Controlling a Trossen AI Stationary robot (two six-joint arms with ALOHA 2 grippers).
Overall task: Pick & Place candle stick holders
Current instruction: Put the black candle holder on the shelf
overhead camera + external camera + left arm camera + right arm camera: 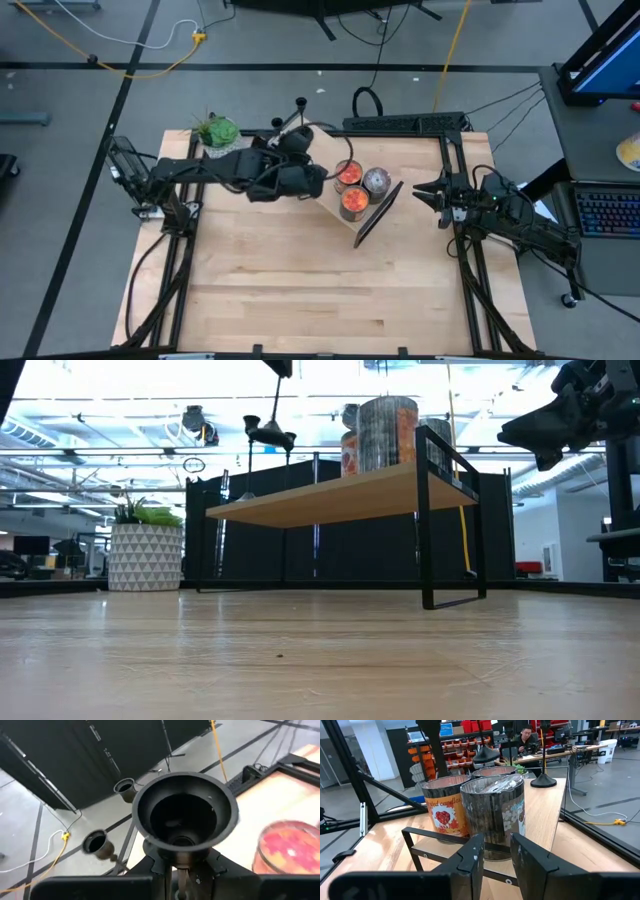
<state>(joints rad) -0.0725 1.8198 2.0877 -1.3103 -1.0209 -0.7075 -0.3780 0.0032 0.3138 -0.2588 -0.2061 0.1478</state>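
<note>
My left gripper (182, 865) is over the far left part of the small wooden shelf (330, 492) and is shut on one black candle stick holder (185, 812). In the low view that holder's round base (270, 432) hangs clear above the shelf top. Two more holders (125, 787) (97, 842) stand upright just beyond it. One of them shows in the right wrist view (543, 779), standing on its base on the shelf. My right gripper (497, 852) is open and empty at the shelf's right end. My left gripper pinches the holder between its two fingers (152, 862) just under the top cup (182, 845); the cup hides the exact place. The holder hangs upright below the hold, its stem (276, 395) down and its base lifted clear of the shelf.
Three candle jars (349, 173) (376, 180) (354, 201) stand on the shelf's right part, just in front of my right gripper. A potted plant (217, 131) stands at the table's far left corner. The near half of the table (320, 290) is bare wood.
</note>
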